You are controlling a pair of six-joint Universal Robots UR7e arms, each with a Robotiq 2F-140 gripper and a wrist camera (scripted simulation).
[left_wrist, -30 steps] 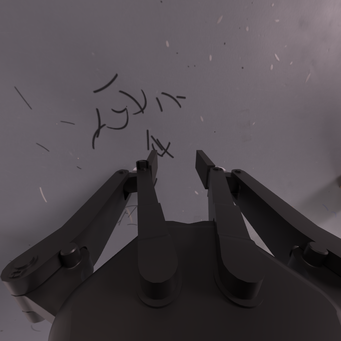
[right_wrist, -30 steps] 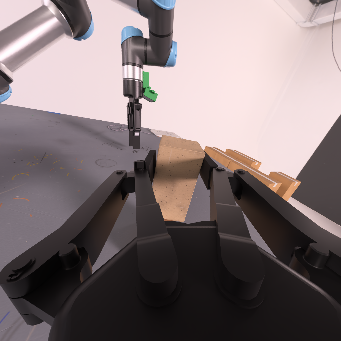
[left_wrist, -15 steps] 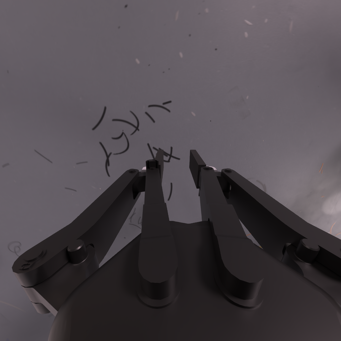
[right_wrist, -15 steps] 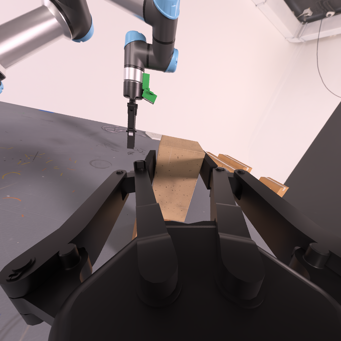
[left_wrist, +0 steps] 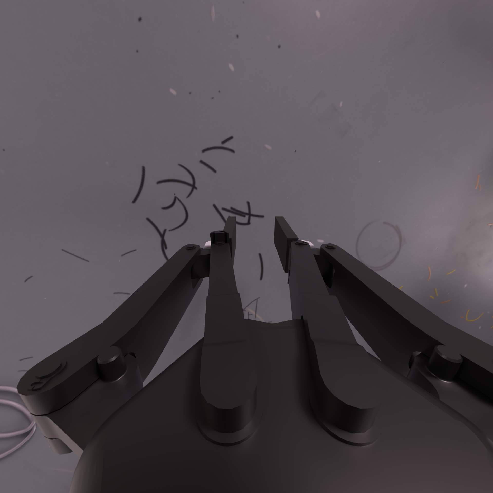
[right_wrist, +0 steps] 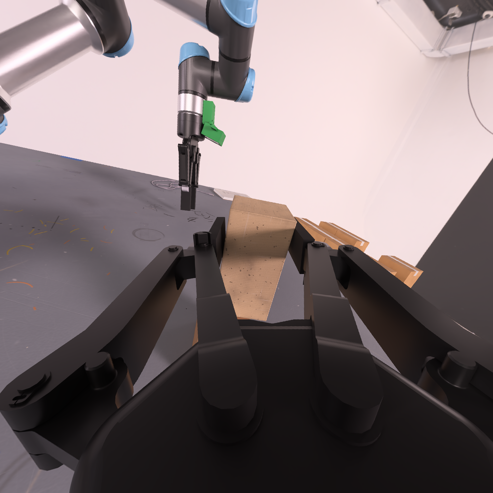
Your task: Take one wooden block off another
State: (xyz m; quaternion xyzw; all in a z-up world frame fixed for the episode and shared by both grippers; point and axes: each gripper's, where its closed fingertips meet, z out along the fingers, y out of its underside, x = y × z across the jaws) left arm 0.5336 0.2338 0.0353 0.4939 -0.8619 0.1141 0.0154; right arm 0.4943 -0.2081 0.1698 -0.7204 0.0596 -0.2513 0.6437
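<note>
Now right tool grips wooden block, lifted higher; left tool narrowed, empty — removal prob. underway.

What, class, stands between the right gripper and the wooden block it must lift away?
Nothing visible: the right gripper already clamps the wooden block between its fingers. The left gripper hangs apart, over the table.

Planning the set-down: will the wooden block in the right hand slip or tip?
The wooden block looks rigid, and its flat sides suit the right hand, so slipping seems unlikely. Its long, narrow shape could tip if stood on end. Probably fairly light.
</note>
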